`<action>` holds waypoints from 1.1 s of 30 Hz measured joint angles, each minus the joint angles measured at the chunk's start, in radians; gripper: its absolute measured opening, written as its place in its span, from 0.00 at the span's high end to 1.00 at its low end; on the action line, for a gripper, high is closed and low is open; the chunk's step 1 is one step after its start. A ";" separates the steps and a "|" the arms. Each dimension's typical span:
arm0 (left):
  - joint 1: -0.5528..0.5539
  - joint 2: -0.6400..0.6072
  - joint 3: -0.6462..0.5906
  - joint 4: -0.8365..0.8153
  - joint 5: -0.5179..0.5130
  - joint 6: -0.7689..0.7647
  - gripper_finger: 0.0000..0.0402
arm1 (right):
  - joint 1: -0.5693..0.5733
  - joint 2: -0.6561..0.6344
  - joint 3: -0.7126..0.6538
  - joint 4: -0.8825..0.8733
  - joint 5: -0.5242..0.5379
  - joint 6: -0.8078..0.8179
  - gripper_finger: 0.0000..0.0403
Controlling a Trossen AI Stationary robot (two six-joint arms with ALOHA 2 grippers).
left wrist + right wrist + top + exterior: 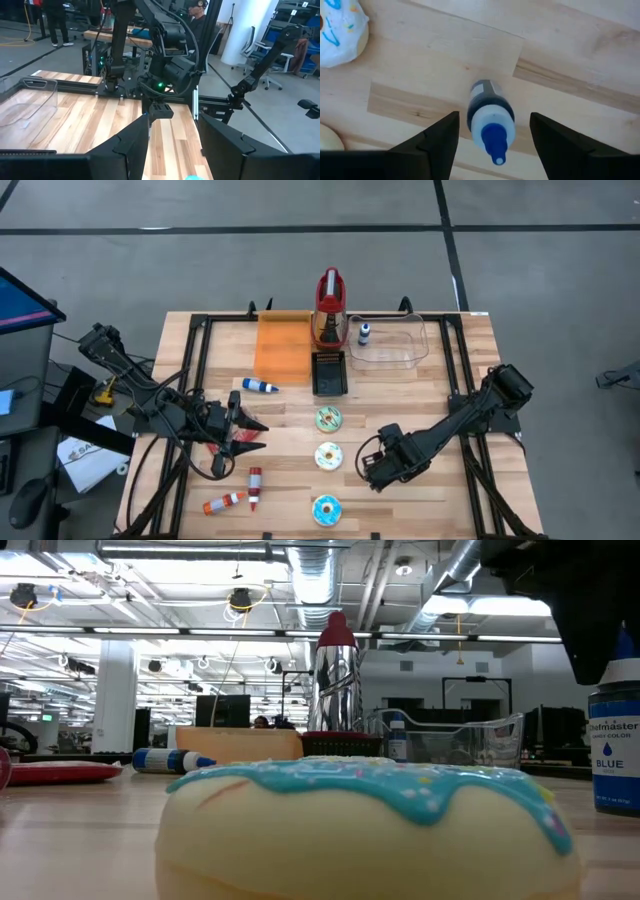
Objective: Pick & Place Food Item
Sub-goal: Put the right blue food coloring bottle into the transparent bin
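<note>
The food item, a flat red packet (214,448), lies on the table's left part, mostly hidden under my left arm; the low view shows it lying flat (60,772). My left gripper (252,435) hangs level above it, pointing toward the table's right, open and empty (172,150). My right gripper (377,466) points straight down at the near right, open. Its fingers (432,142) stand on either side of an upright blue-capped bottle (489,117) without touching it; the bottle (614,745) stands on its base.
Three iced doughnuts (328,418) (328,455) (326,508) lie in a row down the middle. A red-and-white tube, an orange-and-white one and a blue-capped one (260,385) lie at left. At the back stand an orange board (283,345), a black tray (329,372), a red-topped metal canister (330,305) and a clear tub (392,345).
</note>
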 joint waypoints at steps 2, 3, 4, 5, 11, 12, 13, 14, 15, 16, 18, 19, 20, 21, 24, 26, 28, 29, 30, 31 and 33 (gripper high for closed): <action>0.000 0.000 0.000 -0.001 0.000 0.000 0.58 | 0.000 0.000 0.000 0.001 -0.002 -0.005 0.46; 0.000 0.000 0.000 -0.002 0.000 0.000 0.58 | 0.000 0.000 0.000 0.001 -0.004 -0.008 0.48; 0.000 0.000 0.000 -0.002 0.000 0.000 0.58 | 0.000 0.000 0.000 0.003 -0.004 -0.011 0.50; 0.000 0.000 0.000 -0.003 0.000 0.000 0.58 | 0.000 0.000 0.000 0.005 -0.004 -0.013 0.52; 0.000 0.000 0.000 -0.008 0.000 -0.001 0.58 | 0.000 0.000 0.000 0.007 -0.004 -0.019 0.63; 0.000 0.000 0.000 -0.008 0.000 0.000 0.58 | 0.001 0.000 0.000 0.007 -0.004 -0.020 0.64; 0.000 0.000 0.000 -0.009 -0.003 0.000 0.58 | 0.001 0.000 0.000 0.007 -0.004 -0.023 0.66; 0.000 0.000 0.000 -0.009 -0.004 0.000 0.58 | 0.001 0.000 0.001 0.007 -0.004 -0.023 0.67; 0.000 0.000 0.000 -0.009 -0.005 -0.001 0.58 | 0.001 0.000 0.001 0.007 -0.004 -0.024 0.69; 0.000 0.000 0.000 -0.010 -0.006 0.000 0.58 | 0.001 0.000 0.001 0.008 -0.004 -0.023 0.70; 0.000 -0.002 0.000 -0.010 -0.007 -0.001 0.58 | 0.001 0.000 0.002 0.008 -0.006 -0.023 0.73; 0.000 -0.002 0.000 -0.010 -0.011 0.000 0.58 | 0.001 0.000 0.002 0.007 -0.008 -0.023 0.74; 0.000 -0.002 0.000 -0.011 -0.014 0.000 0.58 | 0.001 0.000 0.002 0.007 -0.008 -0.023 0.75; 0.000 -0.002 0.000 -0.013 -0.017 0.000 0.58 | 0.001 0.000 0.002 0.007 -0.008 -0.023 0.75; 0.000 -0.002 -0.001 -0.016 -0.023 -0.001 0.58 | 0.000 0.000 0.002 0.003 -0.009 -0.021 0.75; 0.000 -0.002 -0.001 -0.016 -0.030 0.000 0.58 | 0.000 -0.003 0.002 -0.006 -0.007 -0.018 0.74; 0.000 -0.002 -0.001 -0.017 -0.040 0.000 0.58 | -0.006 -0.010 0.002 -0.018 -0.002 -0.018 0.74; 0.000 -0.002 -0.001 -0.017 -0.047 -0.001 0.58 | -0.009 -0.018 0.004 -0.029 -0.001 -0.020 0.74; 0.000 -0.002 -0.001 -0.017 -0.054 0.000 0.58 | -0.013 -0.031 0.006 -0.040 0.005 -0.025 0.74; 0.000 -0.002 -0.001 -0.017 -0.061 0.000 0.58 | -0.020 -0.048 0.008 -0.049 0.017 -0.029 0.74; 0.000 -0.002 -0.001 -0.018 -0.073 0.000 0.58 | -0.042 -0.088 0.008 -0.072 0.059 -0.044 0.74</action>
